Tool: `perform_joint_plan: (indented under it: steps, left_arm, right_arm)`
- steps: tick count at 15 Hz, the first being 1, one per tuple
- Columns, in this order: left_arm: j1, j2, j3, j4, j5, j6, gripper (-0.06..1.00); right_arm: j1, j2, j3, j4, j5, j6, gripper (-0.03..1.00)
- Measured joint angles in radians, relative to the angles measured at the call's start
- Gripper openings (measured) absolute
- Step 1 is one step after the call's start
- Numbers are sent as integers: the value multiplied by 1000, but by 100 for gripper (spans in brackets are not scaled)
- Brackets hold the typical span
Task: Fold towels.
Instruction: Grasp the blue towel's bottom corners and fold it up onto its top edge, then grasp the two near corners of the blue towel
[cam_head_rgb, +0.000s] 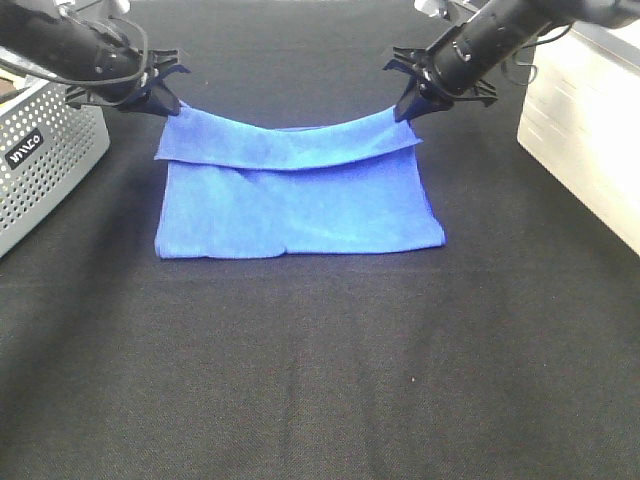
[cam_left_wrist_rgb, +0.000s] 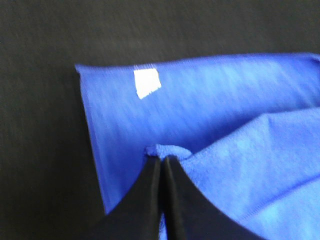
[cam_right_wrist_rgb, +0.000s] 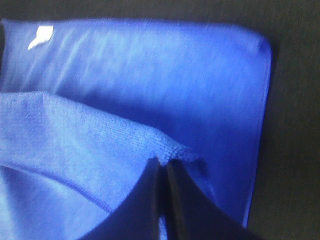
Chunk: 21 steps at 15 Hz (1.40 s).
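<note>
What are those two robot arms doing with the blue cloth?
They are folding a blue towel on the black table. The left gripper and the right gripper each pinch one corner, held well above the table, so the edge sags between them. The rest of the towel lies flat.

Black cloth tabletop (cam_head_rgb: 320, 380), grey perforated basket (cam_head_rgb: 40, 160) left, white box (cam_head_rgb: 585, 110) right

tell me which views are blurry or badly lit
Exterior high view: sharp, evenly lit, the white box washed out. Left wrist view: the blue towel looks smeared, its white tag blown out, the left hand a dark silhouette. Right wrist view: dimmer, weave crisp only near the right hand.
</note>
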<state>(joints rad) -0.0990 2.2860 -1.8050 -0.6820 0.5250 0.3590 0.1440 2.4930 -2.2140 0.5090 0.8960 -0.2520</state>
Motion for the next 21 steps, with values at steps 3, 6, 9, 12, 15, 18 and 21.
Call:
perform_joint_plan:
  steps: [3, 6, 9, 12, 15, 18, 21]
  left_arm:
    - [0, 96, -109, 1, -55, 4, 0]
    - [0, 166, -198, 1, -81, 29, 0]
    - [0, 210, -232, 1, -85, 32, 6]
    - [0, 211, -232, 1, -87, 34, 31]
    - [0, 208, -232, 6, -72, 34, 72]
    - [0, 174, -236, 61, 63, 33, 78]
    - [0, 167, -238, 71, 245, -36, 78]
  right_arm:
    - [0, 109, -153, -18, -24, 2, 0]
    - [0, 152, -182, -21, -100, 2, 0]
    - [0, 175, -183, -26, -150, 2, 4]
    - [0, 176, -183, -27, -152, 2, 30]
    - [-1, 173, -183, -28, -115, 2, 79]
    - [-1, 136, -183, -69, 63, 5, 86]
    - [-1, 105, -183, -75, 221, 38, 86]
